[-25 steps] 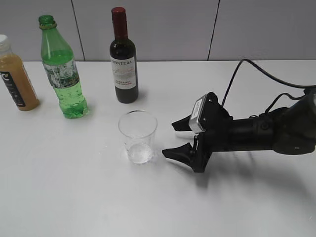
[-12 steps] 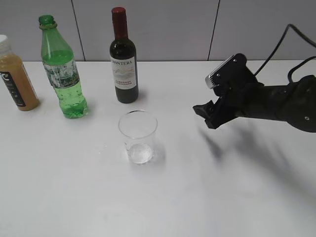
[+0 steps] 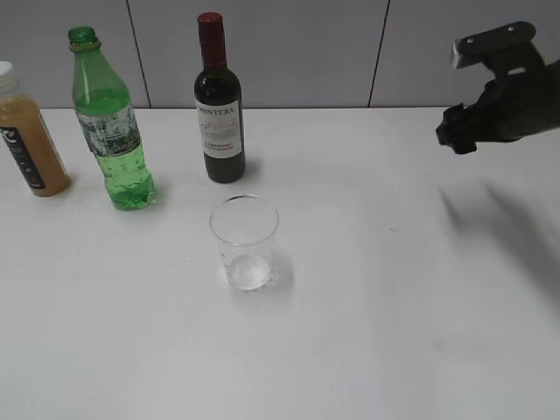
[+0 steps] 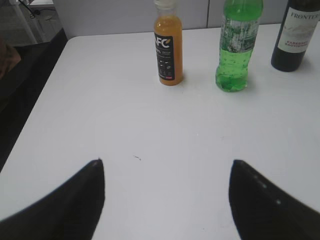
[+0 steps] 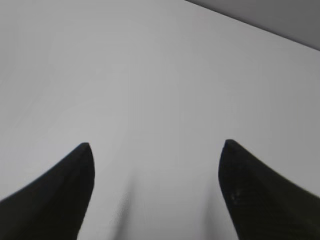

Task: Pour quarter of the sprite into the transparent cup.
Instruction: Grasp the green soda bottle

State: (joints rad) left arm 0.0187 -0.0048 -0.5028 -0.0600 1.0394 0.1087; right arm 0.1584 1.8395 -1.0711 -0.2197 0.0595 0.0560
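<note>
The sprite (image 3: 112,131) is a green bottle with a whitish label, standing upright at the back left with its green cap on; it also shows in the left wrist view (image 4: 236,45). The transparent cup (image 3: 244,241) stands upright near the middle, in front of the bottles, apparently empty. My right gripper (image 3: 457,136) is raised at the far right, well away from the cup; the right wrist view shows its jaws (image 5: 156,146) open over bare table. My left gripper (image 4: 166,162) is open and empty, in front of the bottles; it is outside the exterior view.
A dark wine bottle with a red cap (image 3: 218,105) stands behind the cup. A tan juice bottle with a white cap (image 3: 26,136) stands at the far left, left of the sprite. The table's left edge (image 4: 35,105) drops to a dark floor.
My right gripper has pulled back from beside the cup, rising up and to the right. The cup and bottles have not moved.
</note>
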